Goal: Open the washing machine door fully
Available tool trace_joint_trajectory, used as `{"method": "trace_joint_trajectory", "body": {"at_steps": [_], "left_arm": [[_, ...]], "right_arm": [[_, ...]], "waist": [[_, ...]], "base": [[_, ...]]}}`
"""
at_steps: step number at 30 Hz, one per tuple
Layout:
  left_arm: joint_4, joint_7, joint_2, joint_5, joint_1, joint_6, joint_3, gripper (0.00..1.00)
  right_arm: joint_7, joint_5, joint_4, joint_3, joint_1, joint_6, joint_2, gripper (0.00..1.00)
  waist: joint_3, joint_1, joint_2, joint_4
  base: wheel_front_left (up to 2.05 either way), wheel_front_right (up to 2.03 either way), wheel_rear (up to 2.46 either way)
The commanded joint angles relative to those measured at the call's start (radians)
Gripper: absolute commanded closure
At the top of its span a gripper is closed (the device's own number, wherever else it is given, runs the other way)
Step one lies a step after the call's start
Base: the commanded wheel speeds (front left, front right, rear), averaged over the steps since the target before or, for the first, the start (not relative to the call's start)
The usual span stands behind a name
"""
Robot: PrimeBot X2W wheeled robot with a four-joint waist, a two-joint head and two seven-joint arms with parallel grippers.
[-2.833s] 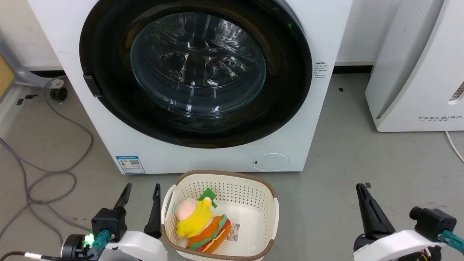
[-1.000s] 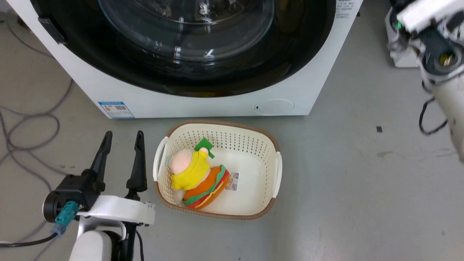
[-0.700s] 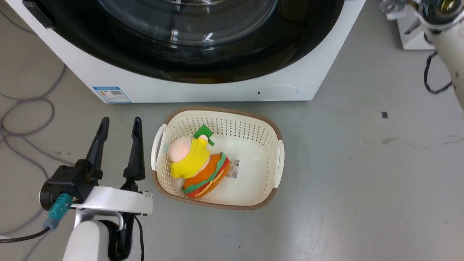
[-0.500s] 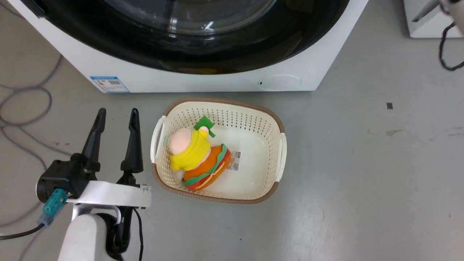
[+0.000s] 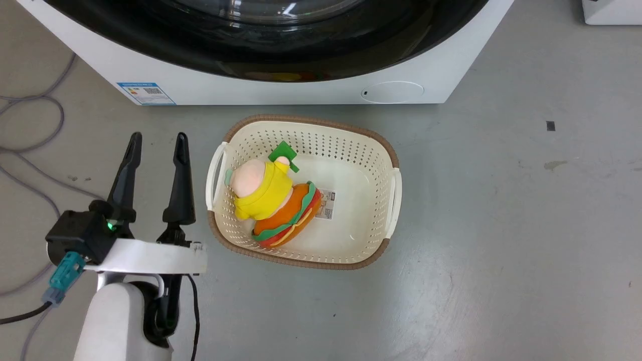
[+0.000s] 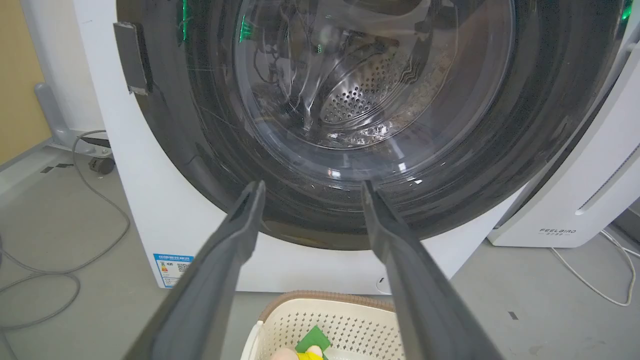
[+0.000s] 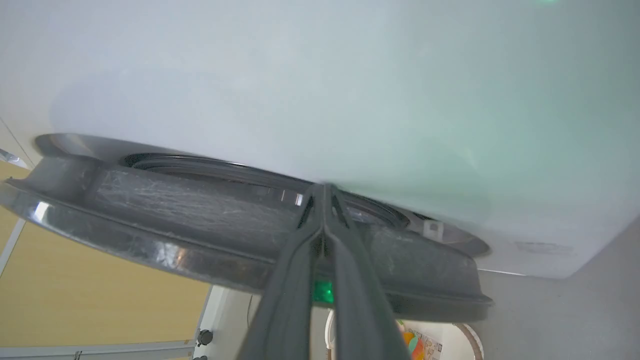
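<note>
Change since the earlier frames: the head camera is tipping further down, so the washing machine [image 5: 251, 93] is sliding toward the top edge of its view. The right arm, formerly low at the right, is reaching up to the machine's front.

- Door [image 6: 190, 150]: round, with a glossy black rim and a clear glass bowl. It is sitting on the machine's white front and looking closed from the left wrist view. In the right wrist view it is showing edge-on, and I cannot tell whether it is standing ajar.
- Right gripper [image 7: 324, 189]: the fingers are pressing together with nothing between them. The tips are resting at the seam where the door's rim is meeting the white front.
- Left gripper [image 5: 158, 138]: the fingers are standing well apart and holding nothing. It is hovering over the grey floor [image 5: 501, 225], just left of the basket [image 5: 351, 145], and pointing at the machine.
- Basket: cream with a brown rim, sitting on the floor before the machine and holding a plush toy [image 5: 271, 200].
</note>
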State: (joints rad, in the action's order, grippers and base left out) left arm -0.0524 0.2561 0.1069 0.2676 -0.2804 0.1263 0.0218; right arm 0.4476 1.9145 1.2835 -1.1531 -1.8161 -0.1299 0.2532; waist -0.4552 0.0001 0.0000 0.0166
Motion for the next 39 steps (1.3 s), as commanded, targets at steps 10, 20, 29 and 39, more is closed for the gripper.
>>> {"method": "trace_joint_trajectory", "body": {"at_steps": [10,20,29,39], "left_arm": [[-0.009,0.006,-0.004,0.004,-0.018,0.004,-0.001,0.00],[-0.030,0.006,-0.012,-0.006,0.002,0.004,-0.010,0.00],[-0.080,0.006,-0.018,-0.025,0.057,0.004,-0.032,0.00],[-0.120,0.006,-0.020,-0.054,0.138,0.004,-0.063,0.00]], "right_arm": [[0.124,0.023,0.001,-0.041,0.044,-0.001,-0.105,1.00],[0.182,0.039,-0.069,-0.037,0.149,-0.001,-0.087,1.00],[0.207,0.085,-0.217,-0.011,0.324,-0.001,-0.028,1.00],[0.197,0.148,-0.447,-0.006,0.535,-0.001,0.056,1.00]], "waist": [[0.012,-0.0001,0.0000,0.003],[0.059,-0.0001,0.0000,0.010],[0.173,-0.0001,0.0000,0.023],[0.296,-0.0001,0.0000,0.033]], "base": [[0.00,0.00,0.00],[0.00,0.00,0.00],[0.00,0.00,0.00],[0.00,0.00,0.00]]}}
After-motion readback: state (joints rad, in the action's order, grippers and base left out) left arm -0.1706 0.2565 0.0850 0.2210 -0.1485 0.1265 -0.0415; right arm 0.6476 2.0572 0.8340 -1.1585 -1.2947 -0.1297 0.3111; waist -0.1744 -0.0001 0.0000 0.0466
